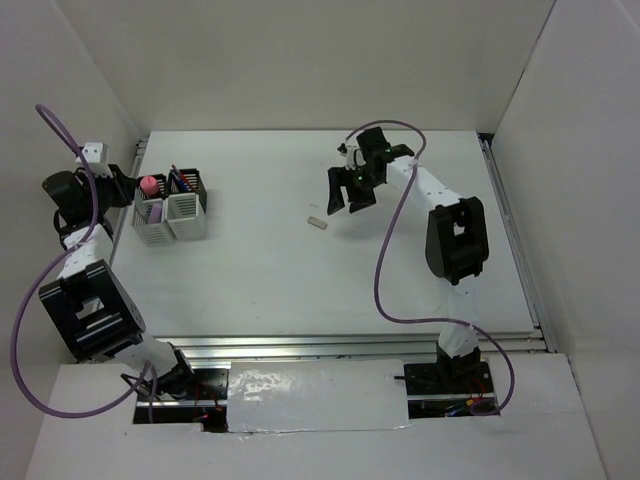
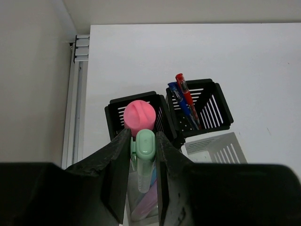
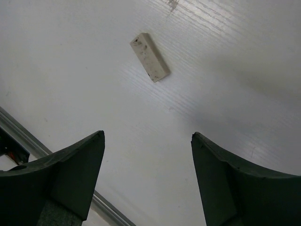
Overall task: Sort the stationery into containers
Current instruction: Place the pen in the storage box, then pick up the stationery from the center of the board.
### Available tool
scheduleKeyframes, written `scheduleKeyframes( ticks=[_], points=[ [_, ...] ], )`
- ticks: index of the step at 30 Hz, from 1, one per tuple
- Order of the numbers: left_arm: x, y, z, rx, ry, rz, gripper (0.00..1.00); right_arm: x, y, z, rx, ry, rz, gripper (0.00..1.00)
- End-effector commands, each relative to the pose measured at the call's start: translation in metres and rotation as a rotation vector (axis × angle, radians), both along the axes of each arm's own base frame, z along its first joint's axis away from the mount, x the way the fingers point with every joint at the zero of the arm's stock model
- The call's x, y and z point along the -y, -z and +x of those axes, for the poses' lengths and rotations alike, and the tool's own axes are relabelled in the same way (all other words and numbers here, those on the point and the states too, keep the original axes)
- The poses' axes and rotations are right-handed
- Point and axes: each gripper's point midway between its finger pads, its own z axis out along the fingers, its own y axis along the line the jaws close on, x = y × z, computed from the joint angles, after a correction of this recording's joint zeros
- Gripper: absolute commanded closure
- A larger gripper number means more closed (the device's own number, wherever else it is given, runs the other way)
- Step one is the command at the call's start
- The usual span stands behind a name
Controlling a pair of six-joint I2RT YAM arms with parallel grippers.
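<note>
My left gripper [image 2: 142,135] is shut on a pale-green marker [image 2: 145,145], held upright over a white container where lilac and light-blue markers [image 2: 146,200] lie. A chunky round pink object sits in the black container [image 2: 114,114] behind it. A blue pen [image 2: 178,97] and a red pen [image 2: 185,92] lean in the neighbouring black container [image 2: 221,109]. The containers [image 1: 170,207] cluster at the table's far left, with my left gripper [image 1: 125,188] beside them. A beige eraser [image 3: 149,63] lies flat on the table. My right gripper [image 3: 148,136] hovers open just short of the eraser [image 1: 316,221].
Another white container [image 2: 215,148] sits right of the one under the marker. An aluminium rail [image 2: 75,99] runs along the table's left edge by the side wall. In the top view my right gripper [image 1: 346,200] is mid-table, and a purple cable [image 1: 385,260] loops off that arm.
</note>
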Motion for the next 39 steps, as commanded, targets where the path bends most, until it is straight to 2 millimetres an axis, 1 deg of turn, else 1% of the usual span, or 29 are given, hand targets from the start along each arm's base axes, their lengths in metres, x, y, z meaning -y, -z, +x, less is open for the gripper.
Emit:
scheduleKeyframes(
  ticks=[1,2,4,5,6,7,8,9,10,11,12,13,14,15,16,17,18,19,21,22,23,24,25,27,28,32,33,34,39],
  points=[
    [-0.008,-0.025,0.013,0.076,0.023,0.068,0.97,-0.010,0.001,0.007,0.052,-0.048,-0.048,0.20],
    [-0.008,-0.021,0.014,0.069,0.024,0.062,0.92,-0.015,0.000,0.007,0.060,-0.062,-0.057,0.21],
    [-0.009,-0.017,0.014,0.059,0.022,0.050,0.84,-0.014,0.009,0.006,0.058,-0.074,-0.102,0.24],
    [-0.009,-0.014,0.015,0.053,0.026,0.045,0.79,-0.019,0.010,0.006,0.059,-0.079,-0.114,0.24],
    [-0.007,-0.013,0.015,0.046,0.028,0.040,0.77,-0.017,0.014,0.006,0.079,-0.117,-0.141,0.26],
    [-0.007,-0.011,0.015,0.040,0.029,0.035,0.72,-0.017,0.013,0.009,0.097,-0.124,-0.166,0.26],
    [-0.006,-0.009,0.013,0.035,0.029,0.032,0.70,-0.020,0.019,0.007,0.091,-0.139,-0.186,0.26],
    [-0.005,-0.007,0.013,0.031,0.032,0.030,0.68,-0.021,0.020,0.007,0.099,-0.149,-0.199,0.26],
    [-0.005,-0.006,0.011,0.030,0.030,0.030,0.64,-0.020,0.019,0.012,0.125,-0.160,-0.222,0.26],
    [-0.005,-0.005,0.010,0.027,0.026,0.032,0.62,-0.023,0.025,0.009,0.116,-0.180,-0.243,0.26],
    [-0.004,-0.005,0.009,0.025,0.027,0.028,0.60,-0.024,0.026,0.010,0.130,-0.197,-0.259,0.25],
    [-0.004,-0.004,0.008,0.019,0.022,0.022,0.51,-0.025,0.024,0.014,0.145,-0.204,-0.268,0.24],
    [-0.004,-0.005,0.007,0.019,0.018,0.021,0.47,-0.024,0.031,0.014,0.139,-0.209,-0.293,0.23],
    [-0.004,-0.005,0.006,0.017,0.013,0.017,0.42,-0.027,0.031,0.014,0.148,-0.226,-0.303,0.22],
    [-0.002,-0.008,0.004,0.022,0.016,0.018,0.33,-0.028,0.033,0.015,0.152,-0.232,-0.310,0.21],
    [-0.001,-0.010,0.003,0.027,0.015,0.020,0.28,-0.030,0.034,0.015,0.154,-0.242,-0.316,0.21],
    [0.001,-0.012,0.002,0.031,0.026,0.023,0.21,-0.031,0.035,0.015,0.159,-0.252,-0.323,0.21],
    [0.003,-0.022,0.001,0.047,0.033,0.035,0.19,-0.033,0.036,0.016,0.166,-0.259,-0.326,0.21],
    [0.006,-0.031,0.001,0.066,0.042,0.023,0.19,-0.034,0.042,0.015,0.159,-0.276,-0.340,0.21],
    [0.007,-0.042,0.001,0.088,0.046,0.029,0.19,-0.037,0.044,0.015,0.160,-0.287,-0.341,0.21],
    [0.009,-0.048,0.000,0.099,0.053,0.032,0.19,-0.038,0.047,0.015,0.160,-0.292,-0.345,0.22],
    [0.014,-0.053,0.000,0.108,0.077,0.032,0.19,-0.042,0.048,0.014,0.166,-0.303,-0.352,0.23],
    [0.017,-0.063,0.000,0.124,0.089,0.041,0.19,-0.042,0.052,0.015,0.162,-0.308,-0.358,0.24],
    [0.026,-0.068,0.001,0.127,0.114,0.040,0.19,-0.044,0.055,0.015,0.169,-0.319,-0.370,0.24],
    [0.031,-0.075,-0.001,0.140,0.126,0.048,0.19,-0.045,0.059,0.015,0.167,-0.324,-0.378,0.25],
    [0.058,-0.082,-0.006,0.153,0.199,0.082,0.19,-0.049,0.067,0.016,0.174,-0.342,-0.401,0.28],
    [0.068,-0.080,-0.006,0.144,0.222,0.085,0.19,-0.049,0.069,0.017,0.174,-0.343,-0.404,0.29],
    [0.074,-0.084,-0.009,0.151,0.234,0.097,0.19,-0.050,0.073,0.018,0.174,-0.349,-0.409,0.30],
    [0.101,-0.092,-0.012,0.165,0.298,0.117,0.19,-0.053,0.083,0.017,0.168,-0.377,-0.425,0.41]
  ],
)
